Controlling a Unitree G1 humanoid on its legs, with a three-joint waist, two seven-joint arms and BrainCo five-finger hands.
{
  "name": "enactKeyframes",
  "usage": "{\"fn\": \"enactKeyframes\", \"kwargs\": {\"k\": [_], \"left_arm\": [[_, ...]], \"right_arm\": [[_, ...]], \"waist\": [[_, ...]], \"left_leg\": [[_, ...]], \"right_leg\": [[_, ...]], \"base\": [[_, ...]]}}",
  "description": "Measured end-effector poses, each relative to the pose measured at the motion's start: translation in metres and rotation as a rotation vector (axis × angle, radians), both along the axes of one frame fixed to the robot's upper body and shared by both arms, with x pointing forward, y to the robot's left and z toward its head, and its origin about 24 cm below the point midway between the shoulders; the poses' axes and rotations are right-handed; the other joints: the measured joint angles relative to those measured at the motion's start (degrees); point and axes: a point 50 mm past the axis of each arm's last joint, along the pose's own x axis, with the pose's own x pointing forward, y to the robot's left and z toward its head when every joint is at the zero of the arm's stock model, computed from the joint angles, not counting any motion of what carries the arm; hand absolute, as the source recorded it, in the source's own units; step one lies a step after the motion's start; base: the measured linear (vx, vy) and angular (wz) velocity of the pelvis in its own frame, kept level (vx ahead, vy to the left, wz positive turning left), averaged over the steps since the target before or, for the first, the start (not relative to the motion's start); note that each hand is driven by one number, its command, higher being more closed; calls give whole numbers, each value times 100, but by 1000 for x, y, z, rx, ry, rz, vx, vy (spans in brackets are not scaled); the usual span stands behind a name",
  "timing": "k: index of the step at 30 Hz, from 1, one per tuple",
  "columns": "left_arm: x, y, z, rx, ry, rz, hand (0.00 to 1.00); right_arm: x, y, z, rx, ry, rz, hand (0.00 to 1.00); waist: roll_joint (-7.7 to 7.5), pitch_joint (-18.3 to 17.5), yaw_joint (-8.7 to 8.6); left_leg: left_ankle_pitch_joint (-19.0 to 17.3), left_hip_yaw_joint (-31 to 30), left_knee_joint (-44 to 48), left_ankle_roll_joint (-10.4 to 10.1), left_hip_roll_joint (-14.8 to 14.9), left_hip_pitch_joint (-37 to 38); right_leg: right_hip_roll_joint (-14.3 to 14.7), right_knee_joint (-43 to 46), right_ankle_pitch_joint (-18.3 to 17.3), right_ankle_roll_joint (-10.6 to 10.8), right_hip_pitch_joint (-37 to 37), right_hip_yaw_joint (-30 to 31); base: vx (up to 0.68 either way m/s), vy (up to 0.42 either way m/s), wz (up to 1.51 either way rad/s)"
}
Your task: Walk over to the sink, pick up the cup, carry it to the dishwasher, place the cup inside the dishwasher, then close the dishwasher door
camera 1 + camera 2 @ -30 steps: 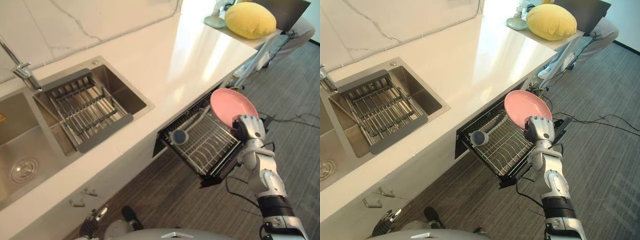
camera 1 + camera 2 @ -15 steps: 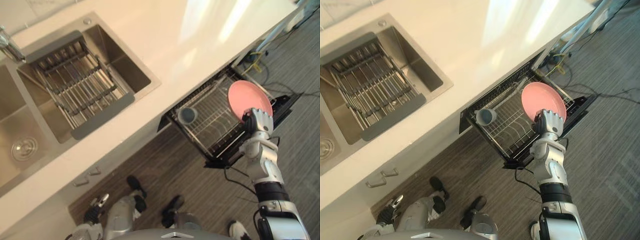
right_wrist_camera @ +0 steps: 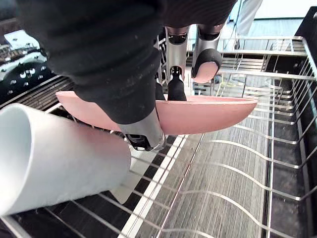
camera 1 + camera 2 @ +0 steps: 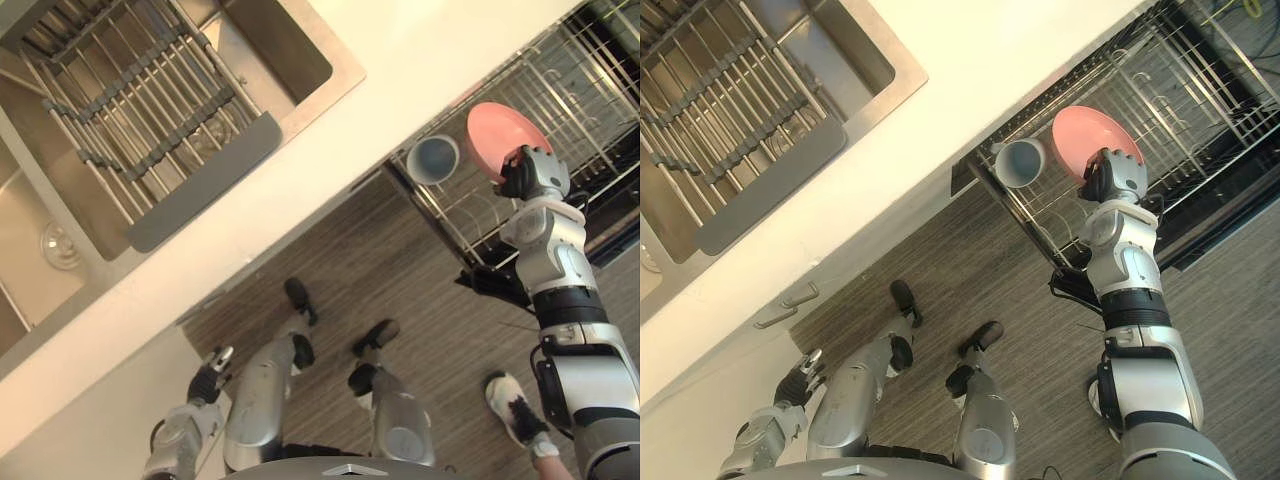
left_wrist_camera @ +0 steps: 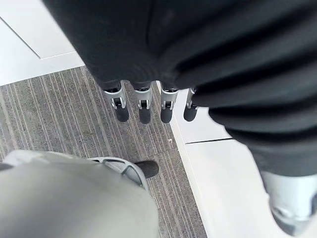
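A pale grey cup (image 4: 433, 160) lies on its side in the pulled-out dishwasher rack (image 4: 570, 90), at the corner nearest the counter. My right hand (image 4: 530, 172) is shut on the rim of a pink plate (image 4: 498, 132), thumb on one face and fingers on the other. In the right wrist view the plate (image 3: 208, 115) hangs edge-on just above the rack wires (image 3: 237, 163), close beside the cup (image 3: 49, 158). My left hand (image 4: 208, 375) hangs low by my side with relaxed fingers (image 5: 143, 106), holding nothing.
The steel sink (image 4: 300, 45) with a slatted drain rack (image 4: 140, 110) sits in the white countertop (image 4: 430, 40). Cabinet handles (image 4: 790, 305) show below the counter. A person's white shoe (image 4: 515, 410) stands on the wood floor near my right arm.
The camera has tipped down, shifting the whole picture. My right hand has lowered the pink plate from higher above the rack to right beside the cup.
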Motion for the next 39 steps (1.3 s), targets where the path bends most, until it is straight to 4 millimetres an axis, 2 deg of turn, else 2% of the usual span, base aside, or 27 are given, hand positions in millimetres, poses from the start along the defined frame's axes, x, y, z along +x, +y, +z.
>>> {"fn": "enactKeyframes", "kwargs": {"k": [5, 10, 12, 13, 14, 17, 21, 24, 28, 29, 30, 36, 39], "left_arm": [[3, -7, 2, -15, -13, -26, 0], [4, -10, 3, -31, -27, -49, 0], [5, -13, 4, -37, -35, -59, 0], [5, -14, 4, -41, -40, -58, 0], [6, -18, 5, -50, -48, -56, 0], [7, -19, 6, -49, -64, -52, 0], [2, -16, 4, -29, -65, -37, 0], [-7, -8, 0, -14, -33, 12, 0], [-29, -1, -13, 11, 57, 51, 0], [-32, -1, -14, 13, 69, 55, 0], [-36, 0, -17, 16, 90, 59, 0], [-49, 1, -23, 22, 139, 67, 0], [-49, 1, -23, 22, 140, 65, 0]], "right_arm": [[2, -8, -9, 143, 35, -41, 0], [1, -13, -13, 408, -19, -11, 0], [-2, -17, -13, 545, -99, -8, 0], [-4, -20, -14, 681, -166, -1, 0], [-7, -26, -17, 895, -269, 2, 0], [-14, -30, -32, 1186, -382, 22, 0], [-28, -44, -43, 1357, -506, 6, 0], [-41, -59, -38, 1426, -676, -28, 0], [-59, -74, -56, 1493, -782, -149, 0], [-61, -75, -59, 1496, -787, -167, 0], [-67, -79, -66, 1508, -800, -208, 100], [-82, -88, -105, 1581, -780, -400, 100], [-87, -91, -115, 1631, -801, -456, 100]], "waist": [[135, 47, 38], [214, 47, 31], [238, 53, 28], [238, 53, 26], [237, 52, 6], [236, 51, -65], [229, 48, -156], [146, -60, -187], [-70, -315, -309], [-82, -347, -325], [-92, -384, -337], [-79, -444, -448], [-35, -465, -446]], "left_leg": [[122, -317, -36, -40, -39, -30], [269, -618, -149, -164, -40, 72], [315, -628, -238, -192, -50, 249], [316, -628, -239, -193, -50, 346], [315, -630, -251, -194, -55, 501], [331, -675, -393, -215, -58, 727], [357, -704, -515, -228, -92, 972], [355, -706, -539, -237, -91, 1144], [343, -707, -539, -259, -70, 1301], [340, -702, -539, -263, -67, 1320], [328, -681, -539, -281, -62, 1376], [261, -580, -540, -377, -27, 1423], [250, -520, -540, -390, -24, 1302]], "right_leg": [[-13, -22, 18, -8, 6, -20], [-2, -22, 46, -45, 56, -1], [7, -24, 45, -47, 201, 0], [7, -24, 41, -46, 295, 3], [6, -23, 31, -46, 437, 5], [26, 4, -7, -38, 599, 10], [-4, 79, -16, -21, 787, 1], [-33, 184, -77, 2, 921, 6], [-49, 291, -170, -3, 1041, 19], [-65, 338, -196, 1, 1041, 28], [-100, 437, -251, -1, 1044, 65], [-162, 651, -421, -21, 949, 182], [-194, 726, -421, -31, 759, 267]], "base": [[-46, 88, 5], [-54, 69, -2], [-40, 64, 1], [-50, 79, 3], [-53, 77, 2], [-58, 54, 1], [-38, 50, 4], [-16, 28, 1], [0, 0, 0], [-14, 0, -6], [-28, -2, -11], [-39, -6, -9], [-13, -9, -15]]}}
